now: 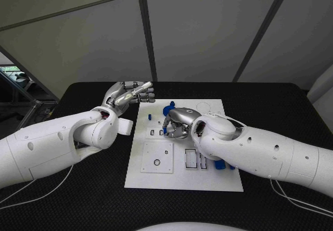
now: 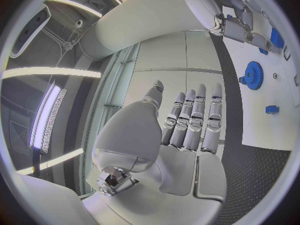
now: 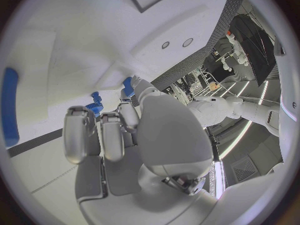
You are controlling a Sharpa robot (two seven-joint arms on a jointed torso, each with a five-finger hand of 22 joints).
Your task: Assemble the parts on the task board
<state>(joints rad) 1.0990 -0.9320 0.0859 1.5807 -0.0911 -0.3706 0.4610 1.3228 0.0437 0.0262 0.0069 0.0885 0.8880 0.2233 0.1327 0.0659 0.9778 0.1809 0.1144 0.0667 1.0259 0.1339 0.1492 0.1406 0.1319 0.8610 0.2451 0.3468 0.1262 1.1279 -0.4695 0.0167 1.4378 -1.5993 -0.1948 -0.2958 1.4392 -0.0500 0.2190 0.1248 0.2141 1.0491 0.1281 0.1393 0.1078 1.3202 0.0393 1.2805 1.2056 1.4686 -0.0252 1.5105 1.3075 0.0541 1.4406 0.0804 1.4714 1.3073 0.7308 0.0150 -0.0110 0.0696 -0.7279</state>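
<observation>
Head view: the white task board [image 1: 182, 180] lies mid-table; the left hand [image 1: 128, 96] is raised beside the board's far left corner, fingers together, holding nothing. The right hand [image 1: 179, 123] hangs over the board's middle, fingers curled.

Left wrist view: a blue gear [image 2: 253, 75] and a small blue part [image 2: 271, 109] sit on the board.

Right wrist view: fingertips [image 3: 129, 86] touch a blue part — whether it is gripped, I cannot tell.

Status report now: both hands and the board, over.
Left hand open, off the white task board. Right hand over board, grip unclear. Blue gear lies free.
</observation>
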